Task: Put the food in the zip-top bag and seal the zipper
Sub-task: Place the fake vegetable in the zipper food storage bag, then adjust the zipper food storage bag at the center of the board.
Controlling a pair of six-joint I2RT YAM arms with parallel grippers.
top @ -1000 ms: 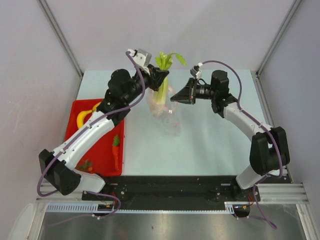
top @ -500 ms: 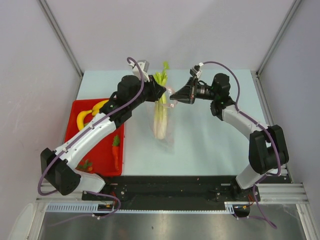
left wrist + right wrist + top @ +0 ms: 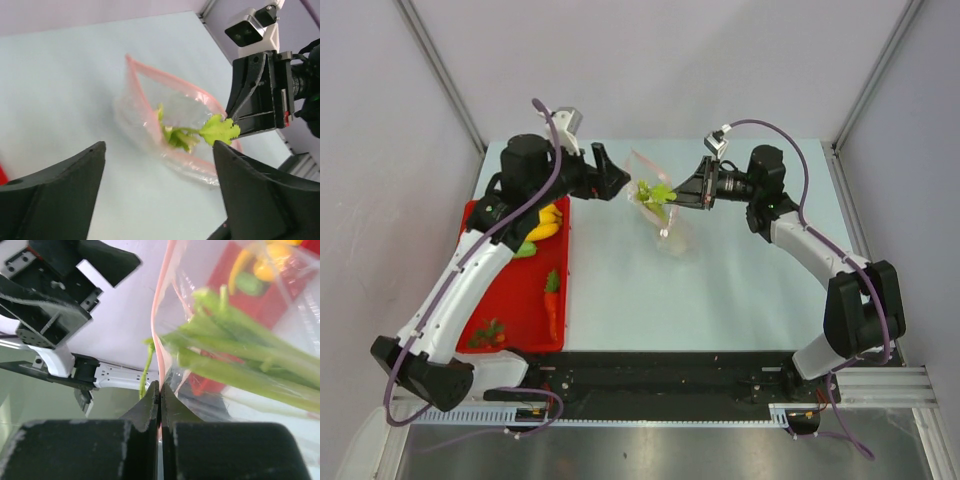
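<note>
The clear zip-top bag (image 3: 667, 218) hangs over the middle of the table, and my right gripper (image 3: 682, 195) is shut on its pinkish-red zipper (image 3: 159, 315) strip. A green-white leek (image 3: 655, 193) sits inside the bag with its leaves (image 3: 220, 129) sticking out of the mouth. My left gripper (image 3: 618, 180) is open and empty, a little left of the bag. More of the food lies on the red tray (image 3: 520, 290): yellow bananas (image 3: 548, 222), a green vegetable (image 3: 525, 249), an orange carrot (image 3: 552, 300) and strawberries (image 3: 488, 332).
The red tray lies along the table's left side, under the left arm. Grey walls with metal posts close off the back and both sides. A black rail runs along the near edge by the arm bases.
The left gripper has opened, let go of the leek and drawn back to the left. The leek has dropped into the bag, which the right gripper still holds.
</note>
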